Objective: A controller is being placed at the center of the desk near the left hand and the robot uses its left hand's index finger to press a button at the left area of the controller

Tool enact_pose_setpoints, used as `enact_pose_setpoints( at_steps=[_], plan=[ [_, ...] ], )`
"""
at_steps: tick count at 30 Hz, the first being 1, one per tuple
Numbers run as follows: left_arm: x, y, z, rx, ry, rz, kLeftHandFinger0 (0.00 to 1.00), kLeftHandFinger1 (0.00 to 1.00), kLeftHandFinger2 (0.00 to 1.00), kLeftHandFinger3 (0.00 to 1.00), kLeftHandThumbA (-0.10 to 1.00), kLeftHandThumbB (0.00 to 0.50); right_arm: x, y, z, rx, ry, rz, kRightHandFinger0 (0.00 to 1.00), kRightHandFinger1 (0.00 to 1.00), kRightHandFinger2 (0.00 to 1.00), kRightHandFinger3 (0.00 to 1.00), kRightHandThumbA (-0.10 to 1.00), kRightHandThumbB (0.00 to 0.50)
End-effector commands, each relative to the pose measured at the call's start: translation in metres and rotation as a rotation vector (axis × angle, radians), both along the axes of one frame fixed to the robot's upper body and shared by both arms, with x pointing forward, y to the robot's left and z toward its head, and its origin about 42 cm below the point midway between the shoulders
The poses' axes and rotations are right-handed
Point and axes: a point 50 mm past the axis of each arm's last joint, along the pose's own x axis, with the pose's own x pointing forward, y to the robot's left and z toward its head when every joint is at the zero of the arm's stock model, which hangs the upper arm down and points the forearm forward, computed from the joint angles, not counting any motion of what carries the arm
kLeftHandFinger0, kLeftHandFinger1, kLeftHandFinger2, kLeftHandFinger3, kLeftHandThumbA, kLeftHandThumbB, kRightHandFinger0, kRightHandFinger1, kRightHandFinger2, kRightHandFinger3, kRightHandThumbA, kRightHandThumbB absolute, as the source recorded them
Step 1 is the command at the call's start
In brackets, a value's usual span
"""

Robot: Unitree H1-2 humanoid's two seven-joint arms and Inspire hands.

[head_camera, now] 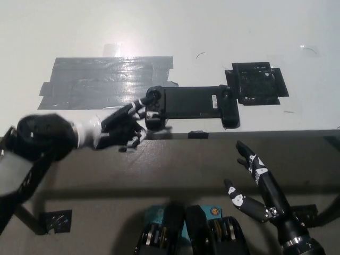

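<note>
A black controller [194,104] lies flat near the front edge of the white desk [159,32], its long side running left to right. My left hand [121,127] reaches in from the left. One finger [142,101] stretches out and hovers over the controller's left end, by a round button [154,95]. The other fingers are curled below, over the desk edge. My right hand [255,183] hangs in front of the desk at the lower right with fingers spread, holding nothing.
A patch of grey tape strips [106,81] covers the desk left of the controller. A black square pad [257,84] lies just right of it. The desk's front edge [255,133] runs across the middle of the view.
</note>
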Motion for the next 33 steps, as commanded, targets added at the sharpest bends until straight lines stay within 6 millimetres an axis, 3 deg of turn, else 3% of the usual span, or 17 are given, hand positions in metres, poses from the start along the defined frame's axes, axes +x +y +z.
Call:
enact_pose_setpoints(
  at_steps=[1, 4, 5, 8, 9, 10, 12, 14, 15, 16, 17, 18, 19, 20, 22, 25, 33],
  plan=[
    [-0.074, -0.001, 0.062, -0.329, -0.211, -0.064, 0.0, 0.0, 0.12, 1.0, 1.0, 0.4, -0.007, 0.002, 0.0, 0.02, -0.025, 0.003, 0.93, 1.0, 1.0, 1.0, 0.52, 0.268],
    [-0.116, 0.003, 0.061, -0.412, -0.247, -0.067, 0.0, 0.04, 0.21, 1.0, 1.0, 0.436, -0.015, 0.002, -0.007, 0.023, 0.004, 0.005, 0.93, 1.0, 1.0, 1.0, 0.52, 0.278],
    [-0.138, 0.007, 0.052, -0.428, -0.257, -0.035, 0.01, 0.06, 0.24, 1.0, 1.0, 0.429, -0.019, 0.003, -0.011, 0.019, 0.013, 0.004, 0.93, 1.0, 1.0, 1.0, 0.52, 0.276],
    [-0.167, 0.011, 0.023, -0.433, -0.271, 0.102, 0.09, 0.15, 0.3, 1.0, 1.0, 0.404, -0.027, 0.002, -0.02, 0.024, 0.026, 0.003, 0.92, 1.0, 1.0, 1.0, 0.52, 0.273],
    [-0.176, 0.015, -0.015, -0.468, -0.317, 0.269, 0.11, 0.16, 0.28, 1.0, 1.0, 0.375, -0.032, 0.003, -0.024, 0.017, 0.039, 0.004, 0.92, 1.0, 1.0, 1.0, 0.52, 0.268],
    [-0.178, 0.015, -0.018, -0.466, -0.317, 0.28, 0.09, 0.12, 0.28, 1.0, 1.0, 0.376, -0.035, 0.002, -0.026, 0.018, 0.045, 0.002, 0.92, 1.0, 1.0, 1.0, 0.52, 0.267],
    [-0.188, 0.019, -0.059, -0.47, -0.333, 0.464, 0.02, 0.01, 0.17, 1.0, 1.0, 0.298, -0.042, 0.003, -0.031, 0.023, 0.063, 0.004, 0.93, 1.0, 1.0, 1.0, 0.52, 0.258],
    [-0.195, 0.02, -0.093, -0.435, -0.347, 0.597, 0.01, 0.0, 0.08, 1.0, 1.0, 0.241, -0.051, 0.003, -0.036, 0.025, 0.081, 0.005, 0.93, 1.0, 1.0, 1.0, 0.51, 0.254],
    [-0.198, 0.02, -0.1, -0.427, -0.348, 0.62, 0.0, 0.0, 0.04, 1.0, 1.0, 0.237, -0.053, 0.003, -0.037, 0.025, 0.085, 0.004, 0.93, 1.0, 1.0, 1.0, 0.51, 0.254],
    [-0.2, 0.02, -0.112, -0.419, -0.351, 0.648, 0.05, 0.0, 0.05, 1.0, 1.0, 0.204, -0.055, 0.003, -0.038, 0.027, 0.088, 0.005, 0.93, 1.0, 1.0, 1.0, 0.51, 0.253],
    [-0.204, 0.021, -0.133, -0.401, -0.33, 0.691, 0.4, 0.28, 0.29, 1.0, 1.0, 0.178, -0.059, 0.004, -0.04, 0.032, 0.093, 0.004, 0.93, 1.0, 1.0, 1.0, 0.5, 0.248],
    [-0.207, 0.022, -0.143, -0.369, -0.327, 0.698, 0.61, 0.53, 0.53, 1.0, 1.0, 0.15, -0.06, 0.004, -0.041, 0.037, 0.095, 0.003, 0.94, 1.0, 1.0, 1.0, 0.5, 0.245],
    [-0.21, 0.023, -0.158, -0.335, -0.3, 0.705, 0.99, 1.0, 1.0, 1.0, 1.0, 0.154, -0.062, 0.004, -0.042, 0.049, 0.102, 0.001, 0.95, 1.0, 1.0, 1.0, 0.5, 0.247],
    [-0.211, 0.023, -0.164, -0.315, -0.295, 0.701, 1.0, 1.0, 1.0, 1.0, 1.0, 0.165, -0.063, 0.004, -0.043, 0.047, 0.103, 0.0, 0.96, 1.0, 1.0, 1.0, 0.51, 0.248],
    [-0.213, 0.021, -0.173, -0.262, -0.297, 0.683, 1.0, 1.0, 1.0, 1.0, 1.0, 0.133, -0.064, 0.004, -0.044, 0.042, 0.102, -0.005, 0.96, 1.0, 1.0, 1.0, 0.52, 0.248],
    [-0.214, 0.014, -0.181, -0.21, -0.329, 0.656, 1.0, 1.0, 1.0, 1.0, 1.0, 0.201, -0.064, 0.002, -0.043, 0.038, 0.098, -0.006, 0.98, 1.0, 1.0, 1.0, 0.54, 0.241],
    [-0.214, 0.012, -0.185, -0.18, -0.346, 0.64, 1.0, 1.0, 1.0, 1.0, 1.0, 0.187, -0.056, 0.003, -0.039, 0.037, 0.08, 0.007, 1.0, 1.0, 1.0, 1.0, 0.55, 0.229]
  ],
)
